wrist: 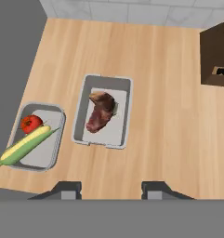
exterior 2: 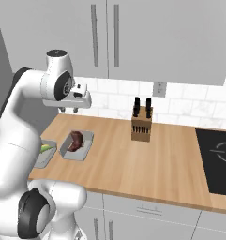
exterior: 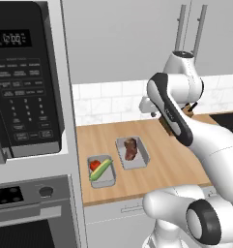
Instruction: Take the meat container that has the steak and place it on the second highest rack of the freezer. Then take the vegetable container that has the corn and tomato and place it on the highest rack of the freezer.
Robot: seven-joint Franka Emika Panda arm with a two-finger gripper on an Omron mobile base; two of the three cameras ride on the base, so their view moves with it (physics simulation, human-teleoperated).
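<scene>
Black glass and buttons of a microwave fill the upper left of the left base view, with an oven below it at the lower left. To their right runs a wooden counter, backed by white tile.

Near the counter's left end, low in that view, sits the vegetable container, a shallow grey tray. It holds the tomato at its far end and the corn lying slantwise along it, the two touching. Just to the right, close beside but apart, is the meat container, a like grey tray with the steak lying flat in its middle.

In the hand view the same order holds: corn and tomato tray at the lower left, steak tray at the centre, both resting on the wood.

Further right, the white arm rises from the lower right of the left base view and bends over the counter. The gripper hangs above the trays, well clear of both; its two dark finger tips stand apart at the bottom of the hand view with bare counter between them, clasping nothing.

In the right base view a wooden knife block stands at the centre of the counter, and a black cooktop lies at the right edge.
</scene>
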